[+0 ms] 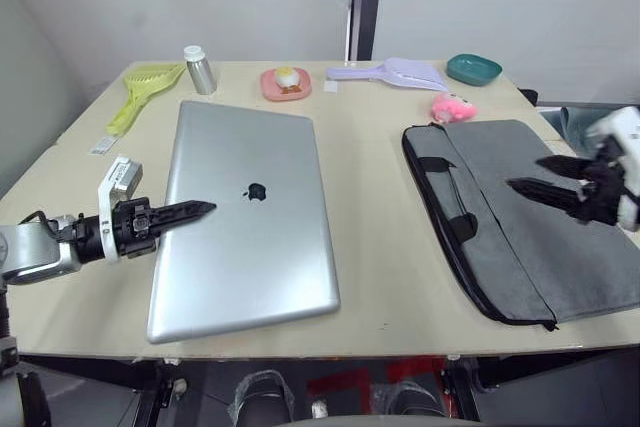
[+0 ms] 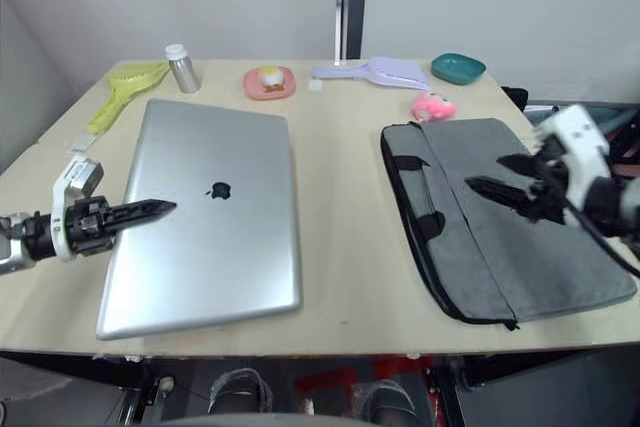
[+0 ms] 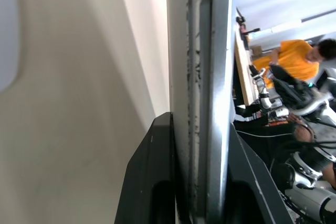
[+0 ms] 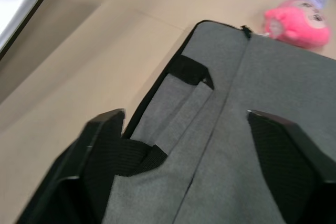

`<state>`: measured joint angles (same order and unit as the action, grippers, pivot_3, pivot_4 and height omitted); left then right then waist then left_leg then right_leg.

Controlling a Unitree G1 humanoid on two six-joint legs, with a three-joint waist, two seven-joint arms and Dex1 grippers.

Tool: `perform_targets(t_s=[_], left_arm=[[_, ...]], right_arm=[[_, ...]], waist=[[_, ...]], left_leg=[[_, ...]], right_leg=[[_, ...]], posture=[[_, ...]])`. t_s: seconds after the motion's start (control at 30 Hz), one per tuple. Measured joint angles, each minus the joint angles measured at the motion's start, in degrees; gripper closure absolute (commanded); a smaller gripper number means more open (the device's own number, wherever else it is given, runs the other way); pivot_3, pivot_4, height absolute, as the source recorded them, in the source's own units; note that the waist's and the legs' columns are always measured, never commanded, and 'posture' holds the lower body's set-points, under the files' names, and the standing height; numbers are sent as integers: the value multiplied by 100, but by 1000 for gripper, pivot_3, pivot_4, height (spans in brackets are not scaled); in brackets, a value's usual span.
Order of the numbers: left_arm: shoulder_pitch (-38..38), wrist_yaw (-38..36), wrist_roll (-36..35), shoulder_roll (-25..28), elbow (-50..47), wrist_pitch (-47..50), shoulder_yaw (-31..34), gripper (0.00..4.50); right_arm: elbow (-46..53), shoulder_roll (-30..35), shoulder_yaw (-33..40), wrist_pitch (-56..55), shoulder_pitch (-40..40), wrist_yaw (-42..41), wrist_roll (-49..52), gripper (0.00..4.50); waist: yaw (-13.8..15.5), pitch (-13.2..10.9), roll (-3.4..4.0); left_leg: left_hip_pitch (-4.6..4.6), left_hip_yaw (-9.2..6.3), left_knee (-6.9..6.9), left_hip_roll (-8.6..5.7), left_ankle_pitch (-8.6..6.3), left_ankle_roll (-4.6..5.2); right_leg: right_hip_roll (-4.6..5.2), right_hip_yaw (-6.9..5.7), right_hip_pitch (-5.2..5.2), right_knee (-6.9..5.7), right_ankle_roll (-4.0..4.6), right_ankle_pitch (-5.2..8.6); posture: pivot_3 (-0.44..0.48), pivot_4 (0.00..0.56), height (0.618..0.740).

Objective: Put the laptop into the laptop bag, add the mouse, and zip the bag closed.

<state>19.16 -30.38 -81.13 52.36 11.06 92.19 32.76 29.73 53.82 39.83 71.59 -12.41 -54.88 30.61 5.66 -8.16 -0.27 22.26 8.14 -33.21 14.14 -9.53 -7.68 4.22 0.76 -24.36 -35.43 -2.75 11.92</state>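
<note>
My left gripper [image 1: 200, 210] is clamped on the laptop's [image 1: 250, 217] left edge, one finger above the lid and one below. The laptop is closed, its left side held up off the table [image 1: 370, 197], at about nine o'clock from the laptop bag [image 1: 530, 217]. My right gripper [image 1: 540, 175] hovers over the bag with its fingers [image 4: 100, 150] spread wide apart. The bag lies flat, its pink plush charm [image 1: 453, 107] at its twelve o'clock corner.

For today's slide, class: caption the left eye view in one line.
Left gripper clamps the laptop edge while the open right gripper hovers over the laptop bag.
</note>
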Motion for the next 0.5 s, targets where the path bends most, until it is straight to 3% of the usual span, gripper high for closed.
perform_targets(t_s=[0.17,0.33,0.5], left_arm=[[143,217,-22,-13,274,0,-21,4195],[212,388,-245,-386,213,-2,-217,4195],[201,563,-289,-490,45,-11,-365,4195]], right_arm=[[13,2,-169,32,323,196,267,40],[-337,-325,-1581,-38,-350,1376,-196,40],[-752,-757,-2410,8,-881,2020,-400,40]], waist=[[-5,0,0],[-63,0,0],[-44,0,0]], left_leg=[[-27,6,-11,0,5,4],[-27,13,-26,-3,20,-20],[-19,10,-16,0,26,-32]], right_leg=[[1,19,12,-25,-1,0],[-1,32,5,-42,-5,-3],[-6,37,-3,-43,-5,-2]], posture=[[0,150,740],[0,150,740],[0,150,740]])
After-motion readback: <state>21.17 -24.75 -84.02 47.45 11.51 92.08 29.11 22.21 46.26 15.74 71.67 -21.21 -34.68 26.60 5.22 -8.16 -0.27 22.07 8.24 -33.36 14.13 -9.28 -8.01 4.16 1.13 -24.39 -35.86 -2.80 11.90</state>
